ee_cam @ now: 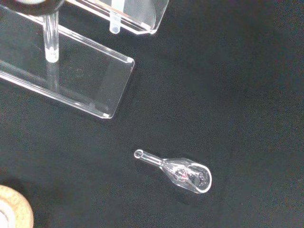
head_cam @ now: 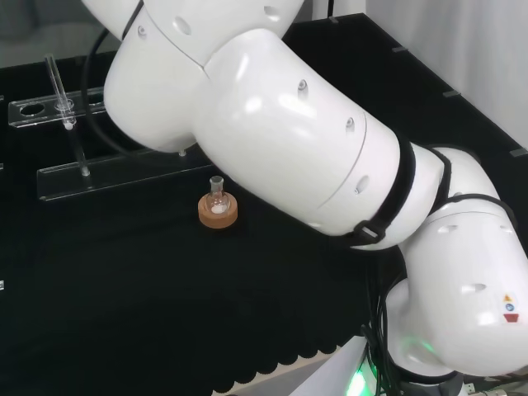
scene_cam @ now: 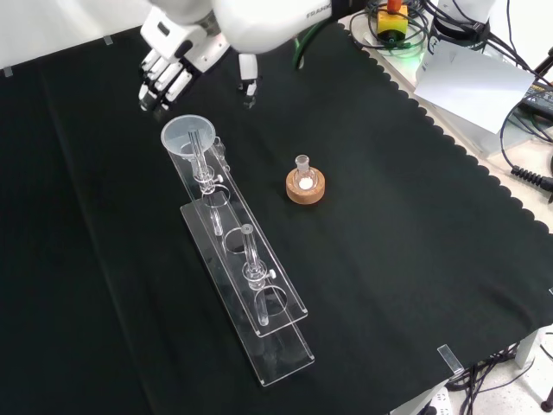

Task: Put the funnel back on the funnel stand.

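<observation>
funnel [scene_cam: 192, 137] in funnel stand [scene_cam: 259, 294], flask on cork ring [scene_cam: 306, 188] to its right in front view

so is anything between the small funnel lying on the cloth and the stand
Nothing visible. In the wrist view the small funnel lies on bare cloth, apart from the stand. In the front view the stand's end hole already holds a bigger funnel, below the hand.

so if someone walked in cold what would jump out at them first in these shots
Probably the arm's big white links across the head view's right. In the front view, the clear funnel stand runs down the cloth with a funnel seated at its top end, just below the hand. To its right, a small flask sits upright in a cork ring.
</observation>
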